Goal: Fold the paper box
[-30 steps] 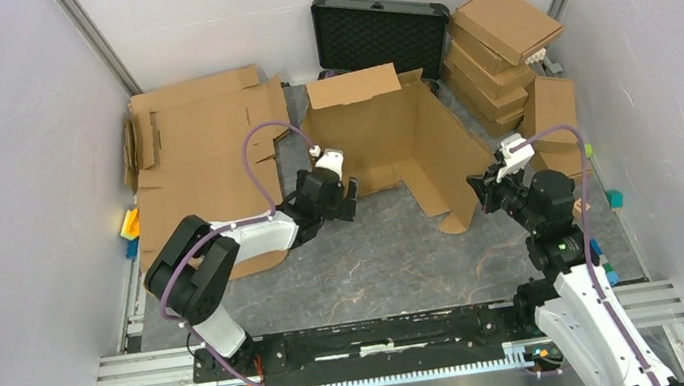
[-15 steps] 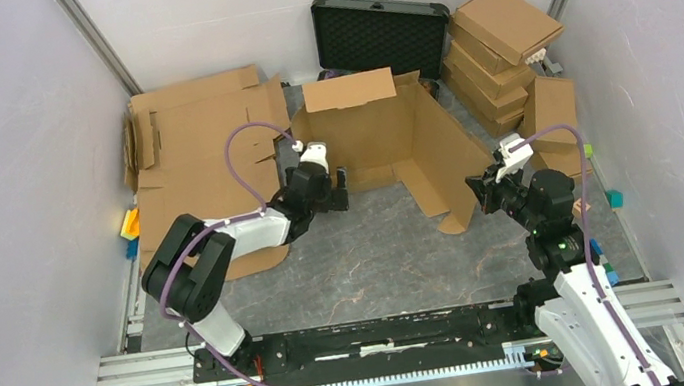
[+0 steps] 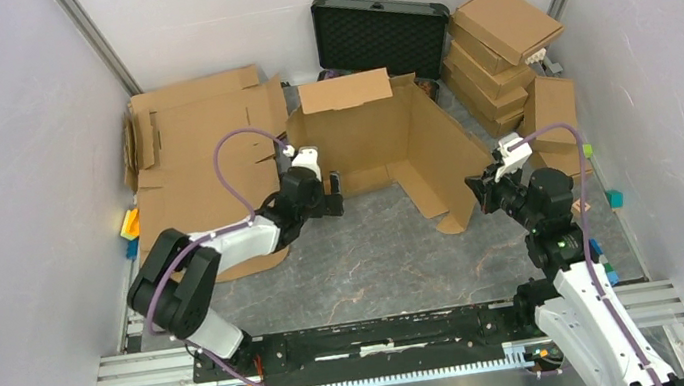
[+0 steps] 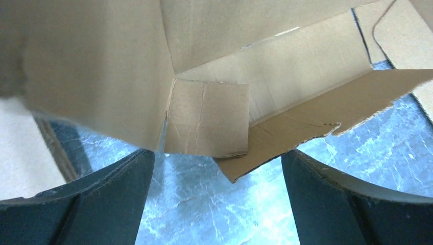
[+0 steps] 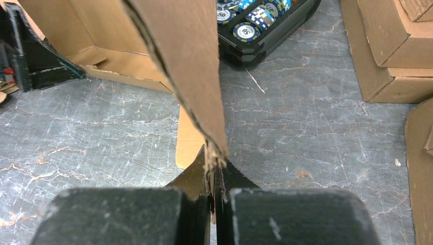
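Between right fingers (image 5: 153, 214), paper box (image 5: 176, 56) pinched.

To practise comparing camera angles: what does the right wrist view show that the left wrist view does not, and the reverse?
Only the right wrist view: the right pincer shut on a flap edge of the paper box, the black case holding chips, and folded boxes at the right.
Only the left wrist view: the whole of a small square tab at the box's inner corner, just ahead of the open left pincer.
Both: the box's brown cardboard and the grey marbled table.
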Robot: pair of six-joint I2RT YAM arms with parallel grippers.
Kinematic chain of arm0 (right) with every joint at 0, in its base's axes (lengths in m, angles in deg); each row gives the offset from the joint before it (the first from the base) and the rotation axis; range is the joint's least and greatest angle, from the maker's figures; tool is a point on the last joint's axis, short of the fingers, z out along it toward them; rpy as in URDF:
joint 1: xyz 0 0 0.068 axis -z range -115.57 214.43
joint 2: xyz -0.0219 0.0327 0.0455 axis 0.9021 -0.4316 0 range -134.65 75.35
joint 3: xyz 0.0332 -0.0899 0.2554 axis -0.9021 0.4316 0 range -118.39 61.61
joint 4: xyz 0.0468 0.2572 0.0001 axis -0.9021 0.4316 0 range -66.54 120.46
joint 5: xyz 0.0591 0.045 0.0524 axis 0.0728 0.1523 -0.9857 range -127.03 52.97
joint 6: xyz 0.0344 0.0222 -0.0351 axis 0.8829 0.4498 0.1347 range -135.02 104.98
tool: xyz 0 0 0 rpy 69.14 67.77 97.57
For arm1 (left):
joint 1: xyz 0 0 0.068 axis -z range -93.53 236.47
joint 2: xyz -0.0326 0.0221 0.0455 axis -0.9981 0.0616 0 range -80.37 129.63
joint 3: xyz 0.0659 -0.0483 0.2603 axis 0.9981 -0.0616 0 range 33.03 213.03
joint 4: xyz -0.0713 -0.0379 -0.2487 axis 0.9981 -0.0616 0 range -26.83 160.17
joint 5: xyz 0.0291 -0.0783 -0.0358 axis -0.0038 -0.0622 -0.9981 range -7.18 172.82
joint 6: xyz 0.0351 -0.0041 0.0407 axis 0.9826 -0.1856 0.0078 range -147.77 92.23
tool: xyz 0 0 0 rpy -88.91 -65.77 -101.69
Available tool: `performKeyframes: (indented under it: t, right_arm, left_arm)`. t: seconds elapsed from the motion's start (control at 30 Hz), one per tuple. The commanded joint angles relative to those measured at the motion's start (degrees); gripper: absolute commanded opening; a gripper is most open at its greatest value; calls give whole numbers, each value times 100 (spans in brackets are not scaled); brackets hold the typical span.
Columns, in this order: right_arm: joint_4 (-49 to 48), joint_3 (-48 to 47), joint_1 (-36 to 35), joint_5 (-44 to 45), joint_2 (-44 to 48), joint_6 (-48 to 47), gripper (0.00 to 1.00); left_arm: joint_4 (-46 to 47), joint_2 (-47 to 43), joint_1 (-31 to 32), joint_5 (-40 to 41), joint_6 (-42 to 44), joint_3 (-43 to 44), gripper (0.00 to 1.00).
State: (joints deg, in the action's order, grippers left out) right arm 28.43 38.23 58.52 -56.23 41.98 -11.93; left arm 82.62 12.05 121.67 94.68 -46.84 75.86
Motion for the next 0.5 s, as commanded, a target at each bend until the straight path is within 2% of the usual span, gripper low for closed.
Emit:
performKeyframes:
  t: [0.0, 0.23, 0.47]
  right_arm:
    - [185, -124, -28, 36, -104, 11, 0]
    - [170, -184, -26, 210, -169, 199, 0]
    - [381, -424, -30, 469, -394, 677, 0]
  left_arm:
    - [-157, -706, -29, -214, -191, -179, 100]
    - [-882, -1504, -29, -302, -249, -332, 100]
    - [-1937, -2316, -31, -204, -1157, -530, 99]
